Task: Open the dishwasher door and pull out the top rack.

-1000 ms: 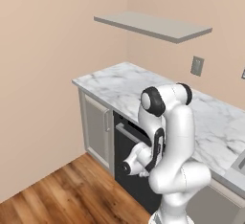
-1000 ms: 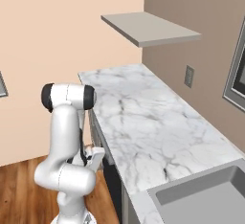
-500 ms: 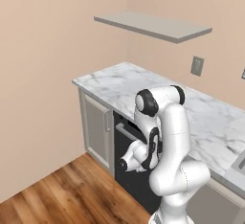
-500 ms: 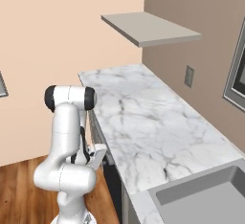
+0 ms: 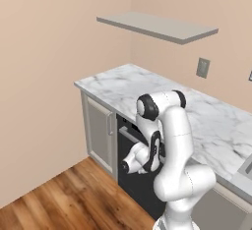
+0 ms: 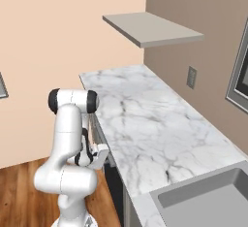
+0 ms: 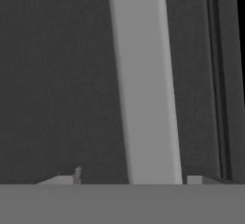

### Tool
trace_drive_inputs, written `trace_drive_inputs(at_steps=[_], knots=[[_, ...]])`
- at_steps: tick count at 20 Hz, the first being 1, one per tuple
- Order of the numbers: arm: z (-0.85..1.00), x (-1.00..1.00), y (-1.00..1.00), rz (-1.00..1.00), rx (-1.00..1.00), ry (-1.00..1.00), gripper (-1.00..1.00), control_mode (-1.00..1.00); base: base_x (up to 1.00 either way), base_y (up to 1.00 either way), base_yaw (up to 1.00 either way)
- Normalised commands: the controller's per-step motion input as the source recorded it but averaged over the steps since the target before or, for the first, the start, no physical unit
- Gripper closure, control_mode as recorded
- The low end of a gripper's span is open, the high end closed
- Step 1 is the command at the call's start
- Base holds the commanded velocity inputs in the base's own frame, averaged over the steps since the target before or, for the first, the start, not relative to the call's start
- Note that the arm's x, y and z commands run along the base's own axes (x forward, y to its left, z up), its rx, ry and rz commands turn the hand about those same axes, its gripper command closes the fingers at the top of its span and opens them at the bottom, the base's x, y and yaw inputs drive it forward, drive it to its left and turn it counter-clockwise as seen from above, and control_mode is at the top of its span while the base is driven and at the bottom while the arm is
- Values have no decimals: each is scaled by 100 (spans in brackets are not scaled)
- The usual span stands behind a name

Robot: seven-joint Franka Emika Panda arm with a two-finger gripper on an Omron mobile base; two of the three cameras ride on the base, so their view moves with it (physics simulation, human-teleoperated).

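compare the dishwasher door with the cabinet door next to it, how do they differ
The dishwasher door is a wide black panel; the cabinet door is narrow and light grey. The dishwasher door's handle runs horizontally along its top; the cabinet door's handle stands vertical. Both sit under the marble counter.

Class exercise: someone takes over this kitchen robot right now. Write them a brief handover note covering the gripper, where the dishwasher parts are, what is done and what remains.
Gripper: up against the dishwasher door, fingertips on either side of its grey bar handle; whether it has clamped yet cannot be told.
Dishwasher door: below the marble counter, beside the grey cabinet door; it looks closed or barely cracked.
Top rack: hidden behind the door.
Done: the reach to the handle.
Left: secure the grip, pull the door down, then pull out the top rack.
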Motion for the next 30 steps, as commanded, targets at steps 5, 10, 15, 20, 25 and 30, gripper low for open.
trace_drive_inputs(at_steps=[5, 10, 15, 20, 25, 30], knots=[[-4, -1, 0, 0, 0, 1, 100, -100, 0, 0, 0], [-7, -38, 1, 0, 2, 1, 100, -100, 0, 0, 0], [-2, -98, 21, 0, 5, 13, 100, -100, 0, 0, 0], [0, -100, 39, 0, 11, 5, 100, -100, 0, 0, 0], [-11, -100, 66, 0, 12, 13, 100, -100, 0, 0, 0], [-15, -100, 85, 0, 17, 19, 100, -100, 0, 0, 0]])
